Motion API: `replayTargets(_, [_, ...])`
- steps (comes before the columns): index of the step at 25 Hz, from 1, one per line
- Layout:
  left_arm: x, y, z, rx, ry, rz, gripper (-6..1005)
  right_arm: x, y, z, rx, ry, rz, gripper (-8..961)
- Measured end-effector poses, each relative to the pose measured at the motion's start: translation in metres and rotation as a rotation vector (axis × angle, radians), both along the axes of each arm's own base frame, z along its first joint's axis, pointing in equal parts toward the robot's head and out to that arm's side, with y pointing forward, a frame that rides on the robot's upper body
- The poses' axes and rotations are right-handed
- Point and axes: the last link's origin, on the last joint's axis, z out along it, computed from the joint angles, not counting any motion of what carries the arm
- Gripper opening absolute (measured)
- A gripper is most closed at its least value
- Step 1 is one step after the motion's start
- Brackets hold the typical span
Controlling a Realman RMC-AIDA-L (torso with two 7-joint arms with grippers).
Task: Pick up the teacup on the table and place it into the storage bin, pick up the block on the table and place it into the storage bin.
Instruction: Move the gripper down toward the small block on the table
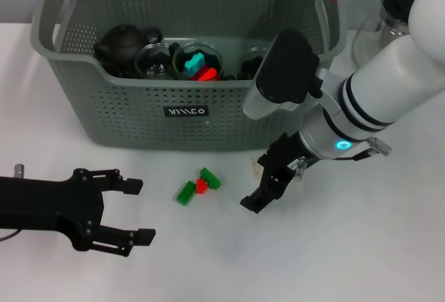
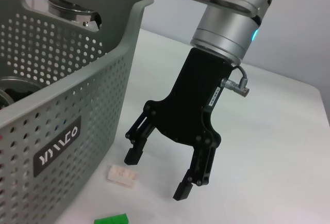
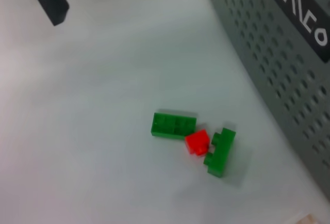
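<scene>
The right claw (image 1: 268, 184), fingers spread apart, is hovering over the cream block (image 2: 122, 175) lying on the white surface (image 1: 348, 246) just beside the storage bin (image 1: 125, 117), seemingly lining up a grab, while the left claw (image 1: 132, 210) is idling open nearby.

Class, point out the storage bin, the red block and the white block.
storage bin (image 1: 97, 117), head view, front perforated wall.
red block (image 3: 197, 142), right wrist view, top face.
white block (image 2: 122, 176), left wrist view, top face.
</scene>
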Motion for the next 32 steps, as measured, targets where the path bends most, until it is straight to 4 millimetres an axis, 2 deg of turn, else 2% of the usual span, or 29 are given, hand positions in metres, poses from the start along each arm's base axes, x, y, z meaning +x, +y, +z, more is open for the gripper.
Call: replayTargets(32, [0.0004, 0.0005, 0.0005, -0.001, 0.000, -0.003, 918, 0.0040, -0.0014, -0.0072, -0.004, 0.032, -0.007, 946])
